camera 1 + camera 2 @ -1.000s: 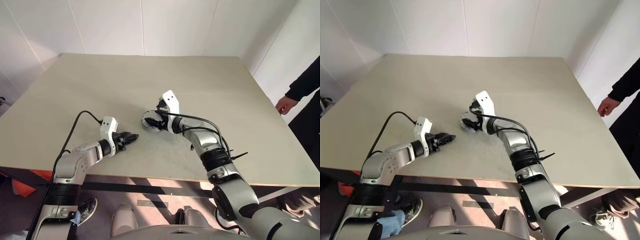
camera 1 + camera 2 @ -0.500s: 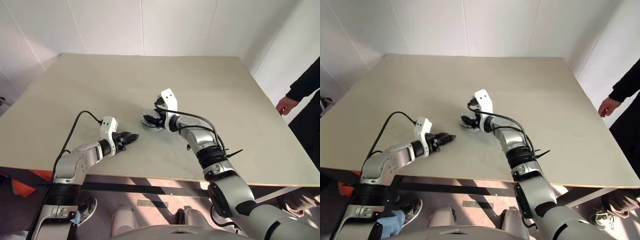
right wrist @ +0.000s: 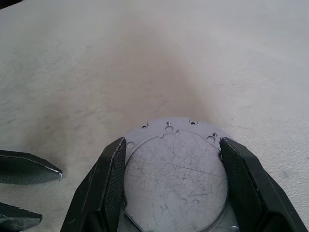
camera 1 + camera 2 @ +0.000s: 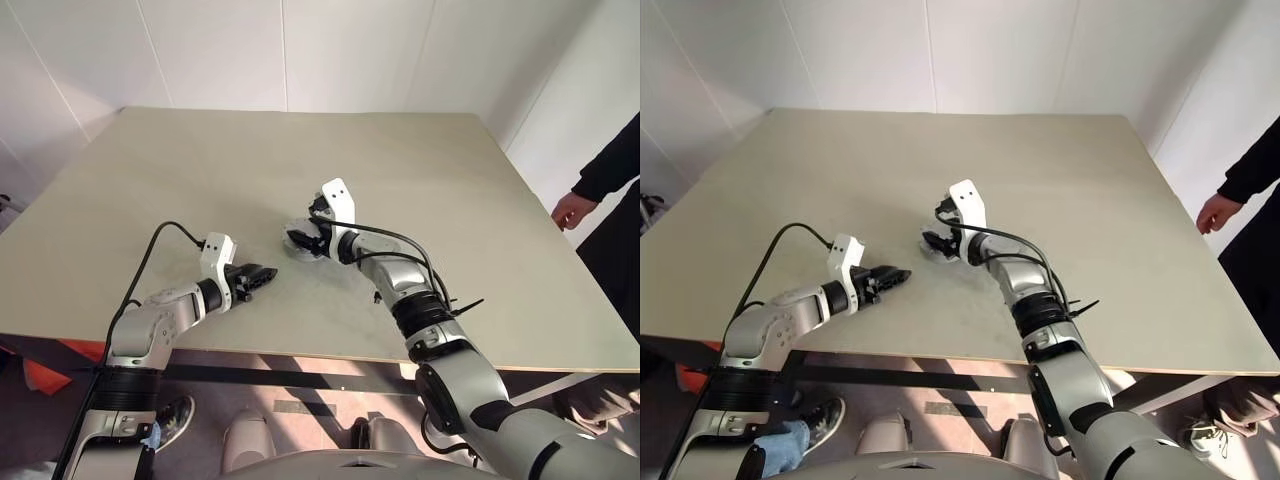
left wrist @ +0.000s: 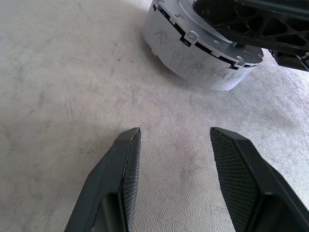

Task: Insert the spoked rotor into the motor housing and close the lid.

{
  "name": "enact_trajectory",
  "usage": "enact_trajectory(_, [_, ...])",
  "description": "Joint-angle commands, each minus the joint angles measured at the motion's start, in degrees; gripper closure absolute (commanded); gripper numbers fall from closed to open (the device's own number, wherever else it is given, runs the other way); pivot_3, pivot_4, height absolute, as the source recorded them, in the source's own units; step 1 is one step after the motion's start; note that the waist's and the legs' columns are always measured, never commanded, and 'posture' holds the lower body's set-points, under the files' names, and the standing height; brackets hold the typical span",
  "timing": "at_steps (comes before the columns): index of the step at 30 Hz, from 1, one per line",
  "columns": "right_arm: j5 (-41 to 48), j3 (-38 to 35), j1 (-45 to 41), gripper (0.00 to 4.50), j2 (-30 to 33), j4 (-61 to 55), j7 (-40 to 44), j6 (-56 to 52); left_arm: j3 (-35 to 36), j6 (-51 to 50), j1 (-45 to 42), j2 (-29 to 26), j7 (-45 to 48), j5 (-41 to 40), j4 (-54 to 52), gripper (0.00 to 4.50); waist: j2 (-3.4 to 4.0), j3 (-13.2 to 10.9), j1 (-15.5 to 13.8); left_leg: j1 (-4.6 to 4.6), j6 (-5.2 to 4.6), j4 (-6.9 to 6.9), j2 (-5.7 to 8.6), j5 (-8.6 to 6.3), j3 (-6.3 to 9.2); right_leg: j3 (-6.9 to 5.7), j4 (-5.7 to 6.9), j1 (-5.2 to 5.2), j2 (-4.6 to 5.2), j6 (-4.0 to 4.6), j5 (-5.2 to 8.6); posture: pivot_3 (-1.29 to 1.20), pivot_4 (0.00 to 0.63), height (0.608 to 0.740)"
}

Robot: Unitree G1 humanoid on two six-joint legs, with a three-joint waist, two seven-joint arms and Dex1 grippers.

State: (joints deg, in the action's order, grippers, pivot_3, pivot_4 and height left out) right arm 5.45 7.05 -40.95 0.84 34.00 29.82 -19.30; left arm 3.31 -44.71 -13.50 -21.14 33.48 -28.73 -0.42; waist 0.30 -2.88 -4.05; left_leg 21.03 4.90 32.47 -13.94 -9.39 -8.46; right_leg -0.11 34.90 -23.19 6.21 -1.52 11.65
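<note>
Scratched grey motor housing (image 3: 175,174) top, no legible markings.

A broad, pale beige table (image 4: 400,160) with a finely textured, lightly scuffed top stands against white panelled walls (image 4: 340,50). At its far right edge stands a person in a dark sleeve (image 4: 612,160), one hand (image 4: 571,209) hanging near the table's side.

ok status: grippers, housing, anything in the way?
Left gripper open, empty, resting short of the round pale-metal motor housing. Right gripper straddling housing, flat scratched lid face up. Person's hand at table's far right edge, clear of work.
</note>
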Motion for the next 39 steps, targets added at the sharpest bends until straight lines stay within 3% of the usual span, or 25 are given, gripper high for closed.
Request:
enact_trajectory(1, [-0.62, -0.6, -1.68, 1.54, 0.2, 1.14, -1.33, 0.91, -0.21, 0.25, 0.31, 0.06, -0.07, 0.42, -0.15, 2.08, 0.0, 0.0, 0.02, -0.01, 0.0, 0.0, 0.0, 0.0, 0.0, 0.0, 0.0, 0.0, 0.0, 0.0, 0.0, 0.0, 0.0, 0.74])
enact_trajectory(25, [-0.78, -1.54, -2.81, 1.54, -0.3, 7.22, -4.63, 1.72, -0.22, 0.07, 0.67, 0.36, -0.48, 0.3, -0.3, 2.08, 0.01, 0.03, 0.09, -0.23, 0.01, 0.0, 0.02, 0.0, 0.01, 0.03, 0.05, 0.13, 0.0, -0.31, 0.18, 0.0, 0.0, 0.74])
enact_trajectory(39, [3.53, 0.46, 2.22, 1.54, 0.62, -9.69, 6.04, -0.78, -0.16, 0.13, 0.27, 0.35, -0.19, 0.45, 0.36, 2.08, 0.03, 0.02, -0.03, -0.06, 0.01, -0.1, 0.02, 0.0, 0.0, 0.01, -0.01, 0.05, 0.0, 0.05, -0.04, 0.0, 0.0, 0.74])
